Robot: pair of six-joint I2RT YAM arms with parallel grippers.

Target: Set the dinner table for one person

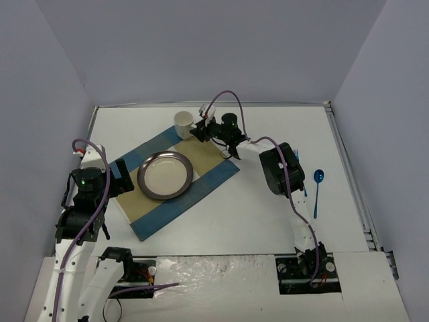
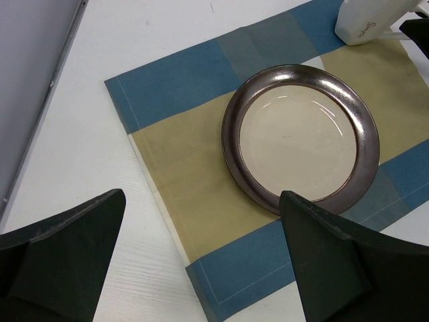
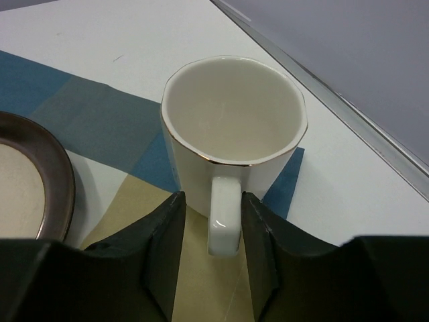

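Right gripper [image 3: 212,201] narrowly straddles the mug [image 3: 231,127] handle, apparently loose, near the tabletop's [image 1: 268,221] far edge; left gripper [image 2: 201,198] gapes wide; mug's base hidden.

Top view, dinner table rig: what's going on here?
A place setting is half laid on the dinner table. A plate sits mid-way on the striped placemat, and a white mug stands upright on its far corner. The right gripper has its jaws either side of the mug's handle, with a gap on one side, so it is not clamped. The left gripper hovers open and empty over the placemat's left end. A blue spoon lies off the mat, to the right.
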